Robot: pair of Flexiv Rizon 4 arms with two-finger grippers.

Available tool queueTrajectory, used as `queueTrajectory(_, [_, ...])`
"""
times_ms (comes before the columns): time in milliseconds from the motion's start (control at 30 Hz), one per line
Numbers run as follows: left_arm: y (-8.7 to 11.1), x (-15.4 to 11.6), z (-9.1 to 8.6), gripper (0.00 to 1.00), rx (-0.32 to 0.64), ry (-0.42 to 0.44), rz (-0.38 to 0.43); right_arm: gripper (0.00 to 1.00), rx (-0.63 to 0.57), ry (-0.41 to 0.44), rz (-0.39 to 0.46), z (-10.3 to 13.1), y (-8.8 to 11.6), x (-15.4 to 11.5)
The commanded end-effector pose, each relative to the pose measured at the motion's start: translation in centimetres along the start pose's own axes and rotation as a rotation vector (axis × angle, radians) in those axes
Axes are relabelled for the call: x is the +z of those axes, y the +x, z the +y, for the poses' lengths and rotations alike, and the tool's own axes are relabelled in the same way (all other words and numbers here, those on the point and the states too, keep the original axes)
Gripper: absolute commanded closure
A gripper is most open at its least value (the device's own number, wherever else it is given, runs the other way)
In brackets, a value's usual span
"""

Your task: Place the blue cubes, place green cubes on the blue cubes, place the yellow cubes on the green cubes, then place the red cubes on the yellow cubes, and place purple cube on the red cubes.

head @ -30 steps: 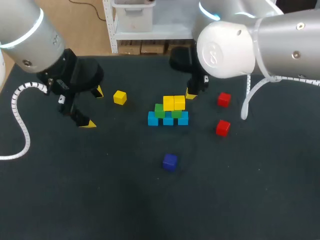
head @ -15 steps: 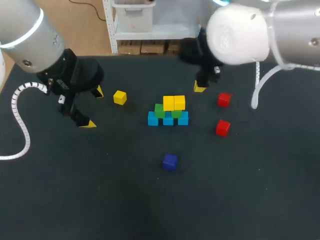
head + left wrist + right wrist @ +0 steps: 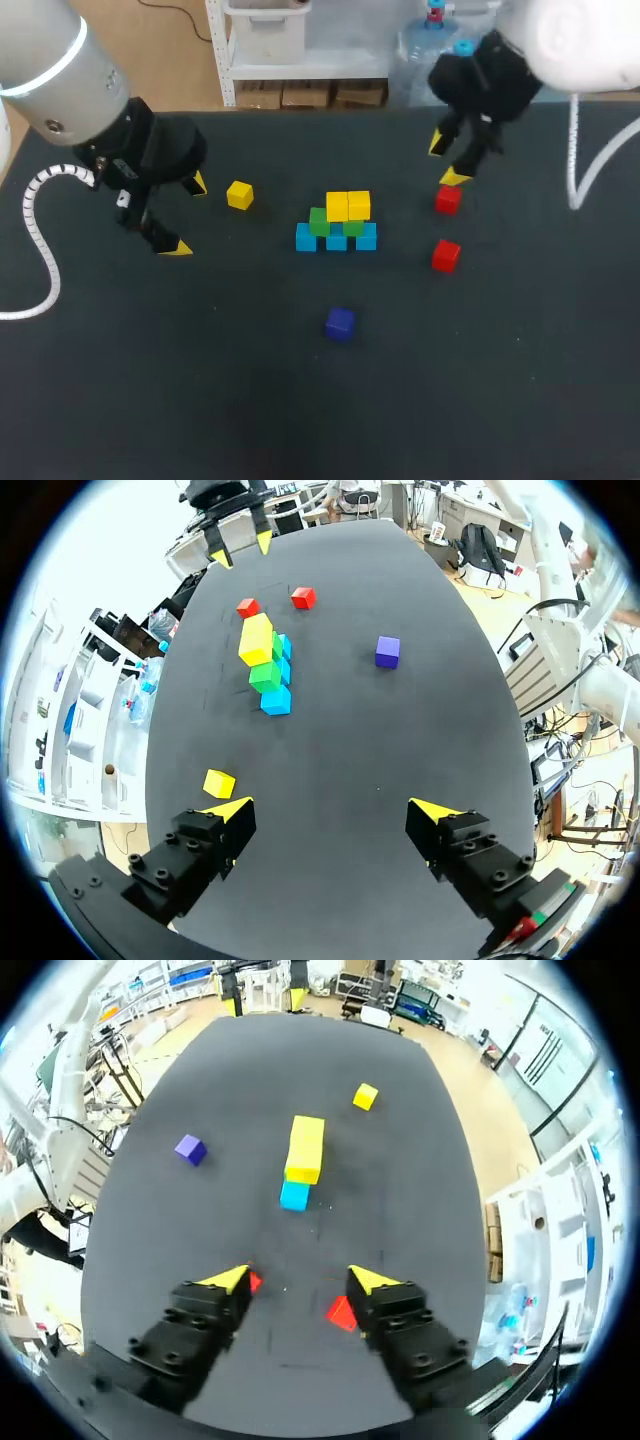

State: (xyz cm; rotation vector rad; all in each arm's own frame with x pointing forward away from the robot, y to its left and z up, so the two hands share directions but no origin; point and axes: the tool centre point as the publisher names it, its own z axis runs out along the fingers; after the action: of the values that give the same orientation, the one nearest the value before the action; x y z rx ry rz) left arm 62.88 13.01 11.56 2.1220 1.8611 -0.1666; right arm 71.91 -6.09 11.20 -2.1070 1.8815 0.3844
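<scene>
Standing at the middle of the black table (image 3: 200, 380) is a small stack: 3 blue cubes (image 3: 336, 240) in a row, side by side with small gaps between them, with 2 green cubes (image 3: 319, 221) on them and 2 yellow cubes (image 3: 337, 206) side by side on the green ones. A loose yellow cube (image 3: 239, 195) lies alone on the table to the left of the stack. To the right of the stack lie the far red cube (image 3: 447, 199) and the near red cube (image 3: 445, 255), apart from each other and from the stack. The purple cube (image 3: 339, 323) sits alone in front of the stack, well apart from it.

The left gripper (image 3: 186, 215) hangs over the left part of the table with its fingers spread wide and nothing between them; in the left wrist view the loose yellow cube lies just ahead of 1 finger. The right gripper (image 3: 447, 160) hangs over the far right part, fingers a little over half open and holding nothing, with 1 yellow tip just behind the far red cube. In the right wrist view a red cube shows near each fingertip, inside the gap, neither one gripped.
</scene>
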Motion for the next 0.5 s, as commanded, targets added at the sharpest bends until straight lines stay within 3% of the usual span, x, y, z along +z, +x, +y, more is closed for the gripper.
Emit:
queueTrajectory(33, [0.1,0.0,0.0,0.00,0.003,0.000,-0.003,0.00,0.005,0.082,-0.054,2.2,1.6,-1.3])
queueTrajectory(500, [0.1,0.0,0.0,0.00,0.003,0.000,-0.003,0.00,0.144,0.145,-0.175,4.3,5.0,-1.9])
